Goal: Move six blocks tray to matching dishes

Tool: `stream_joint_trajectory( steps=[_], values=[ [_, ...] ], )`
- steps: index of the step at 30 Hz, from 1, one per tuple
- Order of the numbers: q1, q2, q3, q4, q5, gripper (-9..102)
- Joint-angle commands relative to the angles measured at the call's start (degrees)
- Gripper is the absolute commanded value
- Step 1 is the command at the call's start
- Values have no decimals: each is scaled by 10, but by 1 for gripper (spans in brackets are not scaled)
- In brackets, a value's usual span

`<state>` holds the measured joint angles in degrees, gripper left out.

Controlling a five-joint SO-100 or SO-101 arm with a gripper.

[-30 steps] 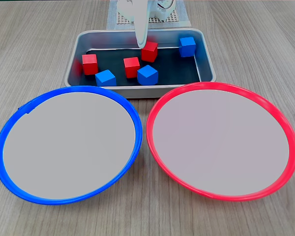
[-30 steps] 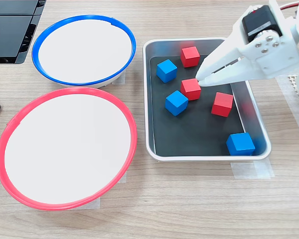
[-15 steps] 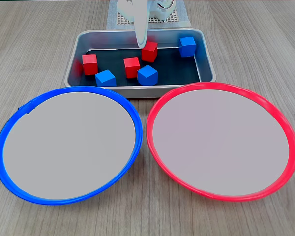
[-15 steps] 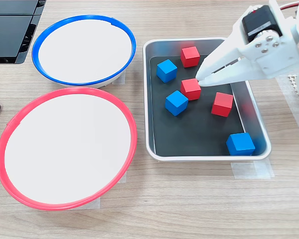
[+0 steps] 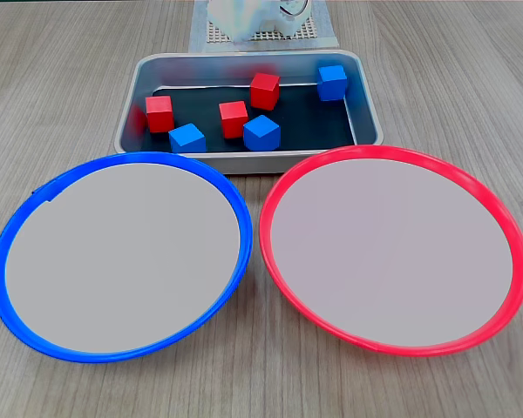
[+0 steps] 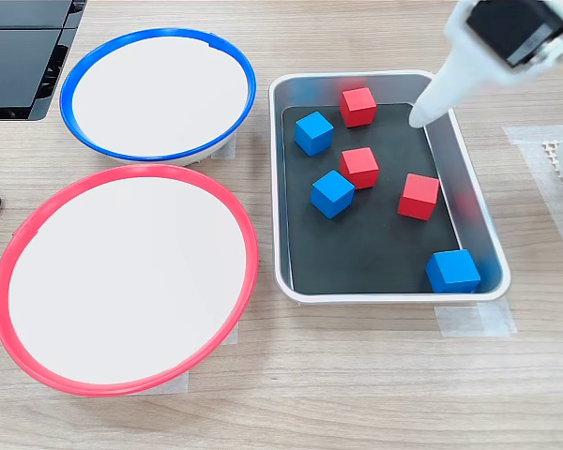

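The grey tray (image 5: 366,96) (image 6: 483,230) holds six blocks, three red and three blue. In a fixed view they are red (image 6: 357,106), blue (image 6: 313,132), red (image 6: 359,167), blue (image 6: 332,193), red (image 6: 418,196) and blue (image 6: 452,271). My white gripper (image 6: 419,117) hangs blurred above the tray's upper right part. Its fingers taper together to one tip and hold nothing. It is clear of every block. The blue-rimmed dish (image 5: 118,252) (image 6: 158,94) and the red-rimmed dish (image 5: 392,248) (image 6: 124,277) hold nothing.
The arm's white body (image 5: 235,19) is a blur behind the tray, over a white mesh mat (image 5: 318,33). A black device (image 6: 23,56) lies by the blue-rimmed dish. Tape (image 6: 474,319) fixes the tray to the wooden table.
The gripper has lifted away from the middle red block and swung up toward the tray's back edge. All six blocks stay where they were.
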<state>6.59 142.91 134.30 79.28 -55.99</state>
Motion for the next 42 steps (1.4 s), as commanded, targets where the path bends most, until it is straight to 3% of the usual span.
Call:
stream_joint_trajectory(
  steps=[1,3,4,6,10,13,21,30,36,42],
  values=[
    [18,-103,-103,117,-203,15],
    [24,-140,-110,110,-274,21],
    [31,-162,-89,80,-345,26],
    [40,-178,-34,1,-402,25],
    [39,-210,42,-124,-403,24],
    [21,-226,63,-172,-356,24],
    [-8,-261,54,-196,-314,23],
    [-25,-291,32,-229,-331,23],
    [-17,-291,28,-227,-360,2],
    [-10,-282,-3,-134,-374,0]
  ],
)
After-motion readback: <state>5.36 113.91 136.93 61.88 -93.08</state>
